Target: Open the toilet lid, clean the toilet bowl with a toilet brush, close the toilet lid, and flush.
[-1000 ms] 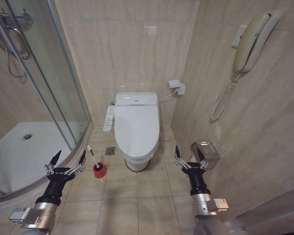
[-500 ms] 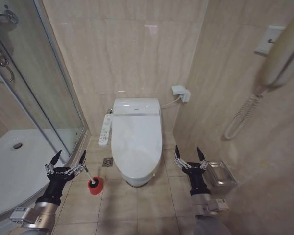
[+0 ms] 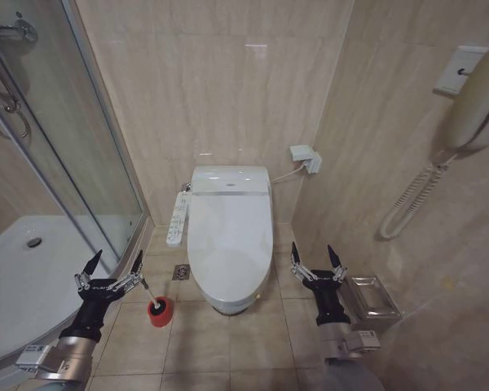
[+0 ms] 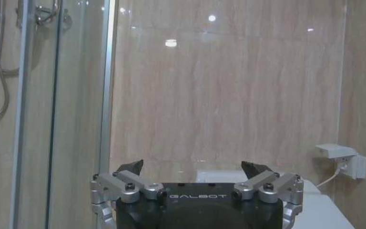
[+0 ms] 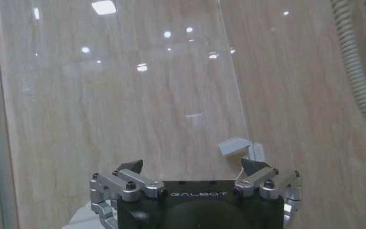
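1 toilet lid (image 3: 230,236), 1 toilet brush (image 3: 152,300), 2 spread grippers.

Head view high, facing forward and down at the toilet lid (image 3: 230,236), wrist views low, facing the far wall, apparently sharing its wall socket (image 4: 343,160).

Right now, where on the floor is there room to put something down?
Bare tiles lie in front of the toilet, between the left end effector and right end effector. It is crowded left of the toilet, where the toilet brush stands by the shower tray, and right, by the metal bin.
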`<state>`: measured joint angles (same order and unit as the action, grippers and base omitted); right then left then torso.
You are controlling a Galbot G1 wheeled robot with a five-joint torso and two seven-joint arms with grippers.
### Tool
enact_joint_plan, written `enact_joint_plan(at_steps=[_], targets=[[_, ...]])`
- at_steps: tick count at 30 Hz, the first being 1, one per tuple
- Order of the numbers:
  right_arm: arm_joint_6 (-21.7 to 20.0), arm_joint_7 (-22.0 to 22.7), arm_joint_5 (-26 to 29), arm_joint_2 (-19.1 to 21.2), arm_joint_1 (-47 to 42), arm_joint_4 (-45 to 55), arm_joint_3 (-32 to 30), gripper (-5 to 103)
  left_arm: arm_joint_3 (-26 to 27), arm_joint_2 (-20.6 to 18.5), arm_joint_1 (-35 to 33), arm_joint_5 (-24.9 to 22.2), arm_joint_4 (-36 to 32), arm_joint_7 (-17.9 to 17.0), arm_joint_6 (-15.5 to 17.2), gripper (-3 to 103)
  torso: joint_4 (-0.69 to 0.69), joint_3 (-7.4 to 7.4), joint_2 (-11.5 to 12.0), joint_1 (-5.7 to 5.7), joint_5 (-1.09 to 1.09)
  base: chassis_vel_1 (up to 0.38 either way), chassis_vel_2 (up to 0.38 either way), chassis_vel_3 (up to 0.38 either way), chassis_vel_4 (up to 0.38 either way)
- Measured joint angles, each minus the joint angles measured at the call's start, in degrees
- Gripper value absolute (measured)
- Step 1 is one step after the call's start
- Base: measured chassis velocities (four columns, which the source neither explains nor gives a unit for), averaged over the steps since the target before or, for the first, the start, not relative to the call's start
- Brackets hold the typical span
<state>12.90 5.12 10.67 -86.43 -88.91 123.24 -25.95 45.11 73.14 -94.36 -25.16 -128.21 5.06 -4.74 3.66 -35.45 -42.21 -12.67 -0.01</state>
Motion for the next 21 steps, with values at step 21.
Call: enact_joint_plan(at_steps=[21], targets=[[1.0,-1.3,0.3,0.8,-1.1,-1.2,-1.7,100,0.0,0.0,0.0,0.0,0.0,0.0,0.0,100,-0.03,0.01,0.0,0.03,0.01,-0.005,0.008,0.005,-0.011]])
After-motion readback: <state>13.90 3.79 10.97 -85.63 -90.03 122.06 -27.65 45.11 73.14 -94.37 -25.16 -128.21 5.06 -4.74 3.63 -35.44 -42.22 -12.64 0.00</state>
